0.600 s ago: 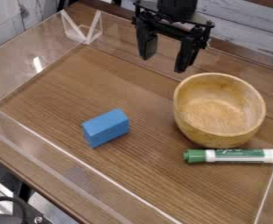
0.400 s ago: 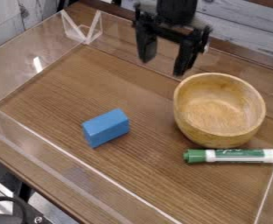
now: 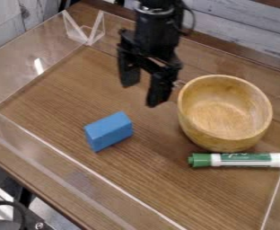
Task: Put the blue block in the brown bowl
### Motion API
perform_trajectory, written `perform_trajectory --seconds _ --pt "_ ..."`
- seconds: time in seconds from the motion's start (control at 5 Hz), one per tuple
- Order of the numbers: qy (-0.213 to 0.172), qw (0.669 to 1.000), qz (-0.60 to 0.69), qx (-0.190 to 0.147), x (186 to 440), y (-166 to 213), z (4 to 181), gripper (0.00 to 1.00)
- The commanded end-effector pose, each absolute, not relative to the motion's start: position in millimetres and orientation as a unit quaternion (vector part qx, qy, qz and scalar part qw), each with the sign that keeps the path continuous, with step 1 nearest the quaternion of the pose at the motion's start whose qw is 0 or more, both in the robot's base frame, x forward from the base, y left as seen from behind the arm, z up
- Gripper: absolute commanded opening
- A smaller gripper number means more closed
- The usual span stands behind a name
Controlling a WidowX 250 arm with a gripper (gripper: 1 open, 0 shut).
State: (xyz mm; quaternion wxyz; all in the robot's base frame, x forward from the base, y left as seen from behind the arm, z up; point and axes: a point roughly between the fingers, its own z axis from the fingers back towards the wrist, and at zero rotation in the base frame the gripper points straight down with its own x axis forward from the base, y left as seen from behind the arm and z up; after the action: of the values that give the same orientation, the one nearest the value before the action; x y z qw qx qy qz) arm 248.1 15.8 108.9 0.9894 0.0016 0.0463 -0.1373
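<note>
Block (image 3: 109, 131) lies flat — long axis running lower-left to upper-right, apparently toward the gripper (image 3: 146, 89), whose jaws stand apart; bowl (image 3: 226, 111) upright.

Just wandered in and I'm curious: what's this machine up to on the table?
A single robot arm hangs its open gripper over the wooden table, holding nothing. The blue block lies untouched on the table, left of the empty brown bowl. A green-and-white marker lies in front of the bowl.
</note>
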Motion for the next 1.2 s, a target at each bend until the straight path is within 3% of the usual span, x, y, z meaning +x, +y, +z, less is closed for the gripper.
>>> perform_trajectory --seconds 0.0,0.4,1.0 --pt "0.011 0.985 -0.171 0.018 240 32 117.8 1.00" --pt "-0.011 0.984 -0.174 0.031 224 53 99.5 1.00" --pt "-0.031 0.985 -0.170 0.026 223 59 70.1 1.00"
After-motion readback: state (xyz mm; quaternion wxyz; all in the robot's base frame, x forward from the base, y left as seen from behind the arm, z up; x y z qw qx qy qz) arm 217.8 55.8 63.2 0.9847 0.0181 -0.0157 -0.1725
